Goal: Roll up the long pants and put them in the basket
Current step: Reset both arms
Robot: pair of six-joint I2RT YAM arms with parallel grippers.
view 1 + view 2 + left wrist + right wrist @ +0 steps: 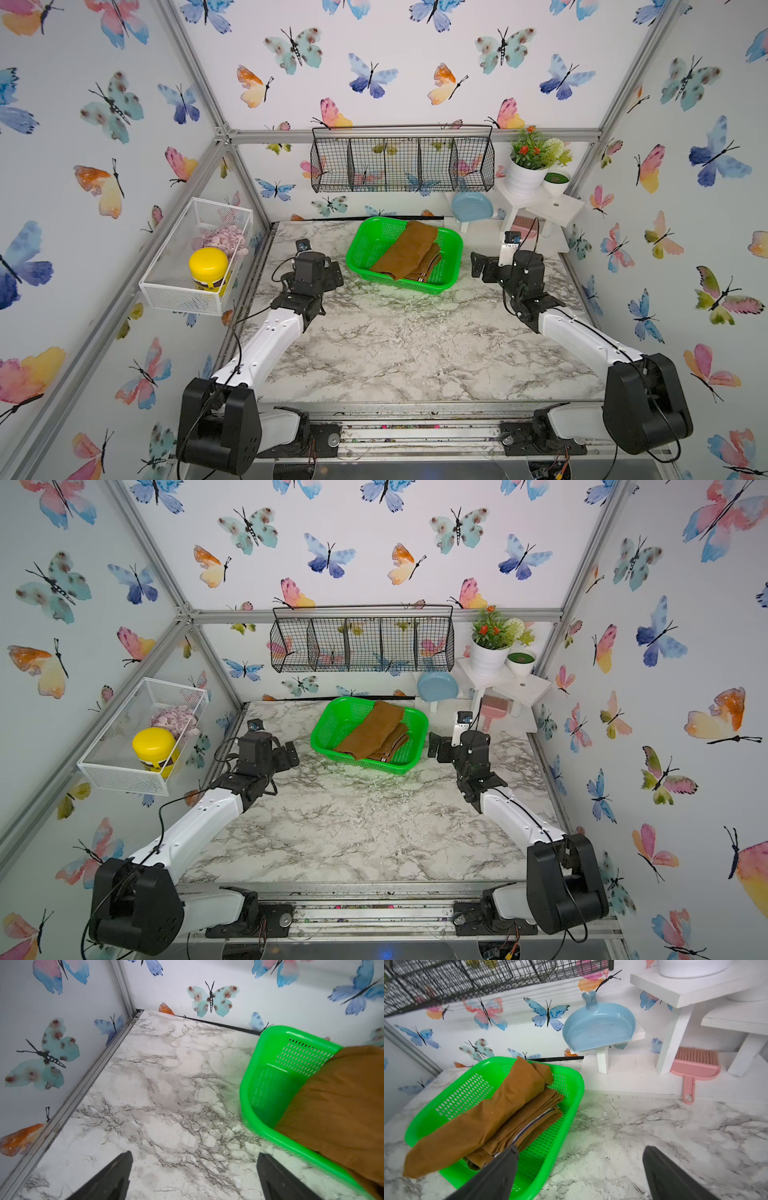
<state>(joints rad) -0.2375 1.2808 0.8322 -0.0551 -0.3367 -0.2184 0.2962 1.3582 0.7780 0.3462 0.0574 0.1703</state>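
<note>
The left tool (326, 268) is spread wide and empty, with only bare worktop (166, 1095) showing between its fingers in the wrist view. The right tool (478, 262) is spread too and holds nothing. In its wrist view one finger (500, 1174) overlaps the pants (483, 1120) in the picture, but the top views show it clear of the basket (368, 245). The likeliest trouble, I judge, comes from the basket: it looks light and its walls are perforated, so a tool reaching in low could snag a fingertip in the holes or hook the rim, and a pull on the cloth could drag or tip the basket instead of freeing the pants. The bundle is loose and layered, with one leg laid across the top and lapping over the rim, so a pinch on a single layer would probably let the rest unfold or slip out. In both top views the pants lie inside the basket in the upper middle of the frame, between the two tools: the left tool is just beside the basket's left wall, the right tool just beside its right wall, with no contact that I can make out, and the striped waistband (419, 279) sits at the basket's lower rim.
</note>
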